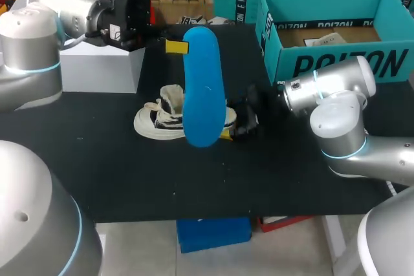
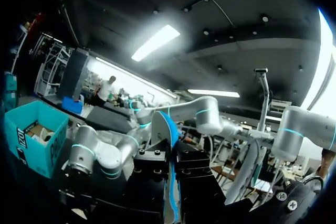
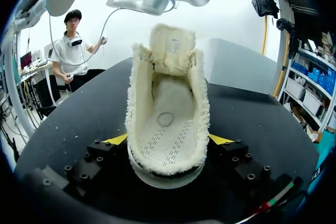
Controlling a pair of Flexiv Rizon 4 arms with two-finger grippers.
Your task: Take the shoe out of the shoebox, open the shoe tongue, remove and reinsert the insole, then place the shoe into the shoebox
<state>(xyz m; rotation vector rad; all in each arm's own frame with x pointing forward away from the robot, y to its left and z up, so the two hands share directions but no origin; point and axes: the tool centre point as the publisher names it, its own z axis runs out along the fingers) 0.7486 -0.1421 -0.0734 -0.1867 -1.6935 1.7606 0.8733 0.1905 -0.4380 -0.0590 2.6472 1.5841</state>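
Observation:
My left gripper is shut on the top end of the blue insole, which hangs upright above the table. In the left wrist view the insole shows edge-on, pinched between that gripper's black finger blocks. Below it the white shoe with dark stripes lies on the black table, toe to the left. My right gripper holds its heel. In the right wrist view the shoe gapes, tongue folded forward and fleece lining bare, with both yellow tips of the right gripper against its sides.
The open teal shoebox stands at the back right behind my right arm, with paper inside; it shows too in the left wrist view as the shoebox. A white box sits at the back left under my left arm.

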